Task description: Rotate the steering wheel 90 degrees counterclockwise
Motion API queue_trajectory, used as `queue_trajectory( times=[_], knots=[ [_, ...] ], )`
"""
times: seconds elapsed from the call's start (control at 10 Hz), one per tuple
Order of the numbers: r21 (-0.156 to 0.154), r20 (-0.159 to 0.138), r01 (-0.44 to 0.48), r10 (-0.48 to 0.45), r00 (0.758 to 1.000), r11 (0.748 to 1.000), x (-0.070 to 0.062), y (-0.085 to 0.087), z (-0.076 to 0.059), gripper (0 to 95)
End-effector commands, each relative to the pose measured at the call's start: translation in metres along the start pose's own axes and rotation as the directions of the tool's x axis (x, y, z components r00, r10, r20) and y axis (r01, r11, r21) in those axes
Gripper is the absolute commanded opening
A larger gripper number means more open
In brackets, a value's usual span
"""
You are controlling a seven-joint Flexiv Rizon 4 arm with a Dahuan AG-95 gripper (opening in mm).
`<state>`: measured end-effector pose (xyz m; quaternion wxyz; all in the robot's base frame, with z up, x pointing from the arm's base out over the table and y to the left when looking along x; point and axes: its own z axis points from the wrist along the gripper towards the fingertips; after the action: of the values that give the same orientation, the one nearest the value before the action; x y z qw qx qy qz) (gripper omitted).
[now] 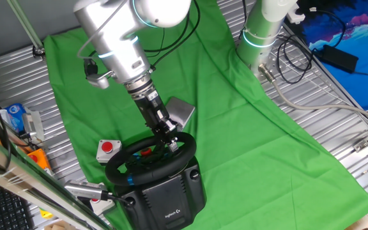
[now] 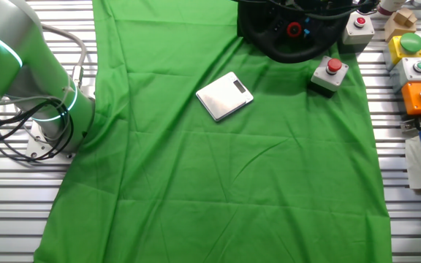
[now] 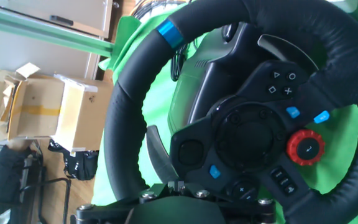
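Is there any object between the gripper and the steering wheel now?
Nothing visible. In one fixed view the gripper is already at the steering wheel's rim. The red push-button and the grey metal box lie apart on the green cloth.

In the one fixed view, the steering wheel [image 1: 151,156] sits on its base [image 1: 168,195] at the near edge of the cloth [image 1: 248,128] spread over the desk [image 1: 356,137], with the claw [image 1: 168,142] at the wheel's far rim. A push-button box [image 1: 108,149] lies just left of the wheel, the flat metal box [image 1: 181,112] just behind it, and the arm's pedestal [image 1: 260,35] stands at the cloth's far right corner
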<state>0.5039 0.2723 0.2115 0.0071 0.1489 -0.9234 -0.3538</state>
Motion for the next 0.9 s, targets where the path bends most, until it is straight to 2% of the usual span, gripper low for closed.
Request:
queue_trajectory(
  times=[0.1,0.3,0.5,0.7,0.9],
  knots=[
    [0.0,-0.003,-0.002,0.002,1.0,1.0,-0.001,0.0,0.0,0.0],
    [0.0,-0.005,-0.011,0.011,1.0,1.0,-0.001,0.0,0.0,0.0],
    [0.012,-0.02,-0.013,0.013,1.0,1.0,-0.011,-0.003,-0.009,0.0],
    [0.014,-0.017,-0.031,0.032,0.999,0.999,-0.022,-0.005,-0.019,0.0],
    [0.015,0.001,-0.046,0.046,0.999,0.999,-0.03,-0.003,-0.018,0.0]
  ],
)
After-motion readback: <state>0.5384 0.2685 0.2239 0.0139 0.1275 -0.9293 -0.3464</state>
